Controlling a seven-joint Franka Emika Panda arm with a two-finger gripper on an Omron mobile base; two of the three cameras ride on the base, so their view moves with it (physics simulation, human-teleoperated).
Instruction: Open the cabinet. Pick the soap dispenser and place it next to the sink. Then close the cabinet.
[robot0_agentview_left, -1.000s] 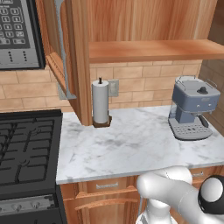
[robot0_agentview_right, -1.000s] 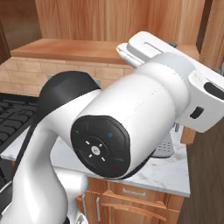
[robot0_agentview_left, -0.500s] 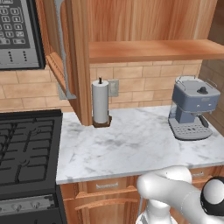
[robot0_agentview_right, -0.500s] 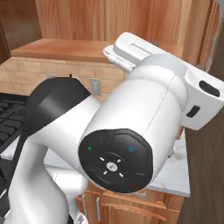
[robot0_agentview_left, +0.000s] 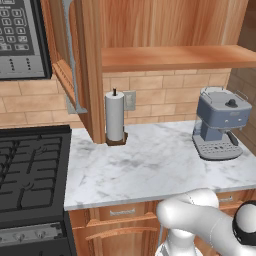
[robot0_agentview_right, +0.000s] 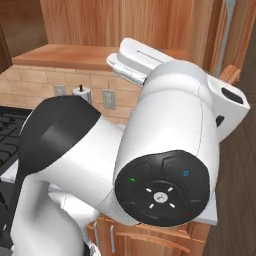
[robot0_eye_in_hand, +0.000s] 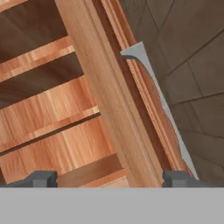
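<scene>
The cabinet (robot0_agentview_left: 165, 30) stands open above the counter. Its left door (robot0_agentview_left: 60, 60) is swung out, with a long silver handle (robot0_agentview_left: 71, 55), and its wooden shelf floor (robot0_agentview_left: 175, 57) is bare where it shows. In the hand view my gripper (robot0_eye_in_hand: 109, 179) is open, close to the right door's edge (robot0_eye_in_hand: 100, 87). That edge runs between the two wide-apart fingertips (robot0_eye_in_hand: 43, 178), and the silver bar handle (robot0_eye_in_hand: 157, 96) ends by the right one. The soap dispenser and the sink are out of view. My arm (robot0_agentview_right: 150, 165) hides most of the right base view.
On the marble counter (robot0_agentview_left: 150, 170) a white paper towel roll (robot0_agentview_left: 114, 117) stands by the cabinet's side. A grey-blue coffee machine (robot0_agentview_left: 220, 127) stands at the right. A black stove (robot0_agentview_left: 30, 170) is on the left with a microwave (robot0_agentview_left: 20, 40) above it. Low drawers (robot0_agentview_left: 120, 212) sit below.
In the right base view my arm's upper links have turned and shifted toward the right door. The cabinet's right door has swung inward; the roll and coffee machine have not moved.
</scene>
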